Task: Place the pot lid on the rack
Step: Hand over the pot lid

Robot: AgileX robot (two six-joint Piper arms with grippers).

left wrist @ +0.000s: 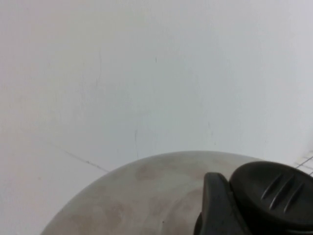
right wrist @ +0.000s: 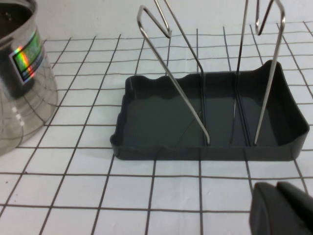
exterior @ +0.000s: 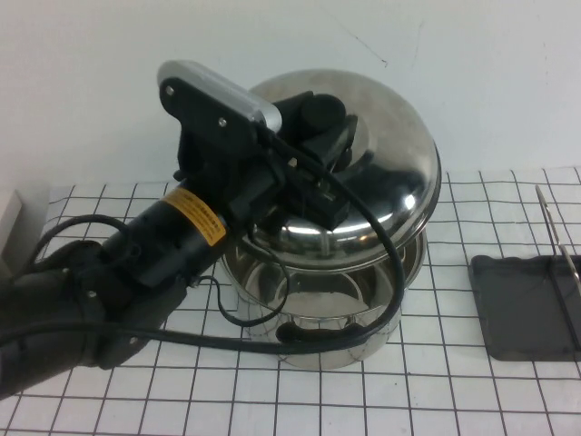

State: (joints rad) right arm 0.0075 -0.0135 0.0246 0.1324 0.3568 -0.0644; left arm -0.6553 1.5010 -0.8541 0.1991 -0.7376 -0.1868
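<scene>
Nearest the high camera, the left arm's black bulk reaches across the gridded table [exterior: 454, 400] with a cable looping in front of the steel pot [exterior: 318, 313]. At its end the left gripper [exterior: 329, 136] pinches the black knob [exterior: 322, 113] of the pot lid [exterior: 399, 173], which hangs tilted above the pot's open mouth, clear of the rim on the near side. Off to the right, well apart from the pot, stands the rack [exterior: 526, 304], its dark tray on the table and its thin wires rising upright. The right gripper [right wrist: 283, 210] sits low beside the rack's tray [right wrist: 205, 122]; its jaws are pressed together, holding nothing. A white wall [left wrist: 146, 73] fills the background behind the lid.
</scene>
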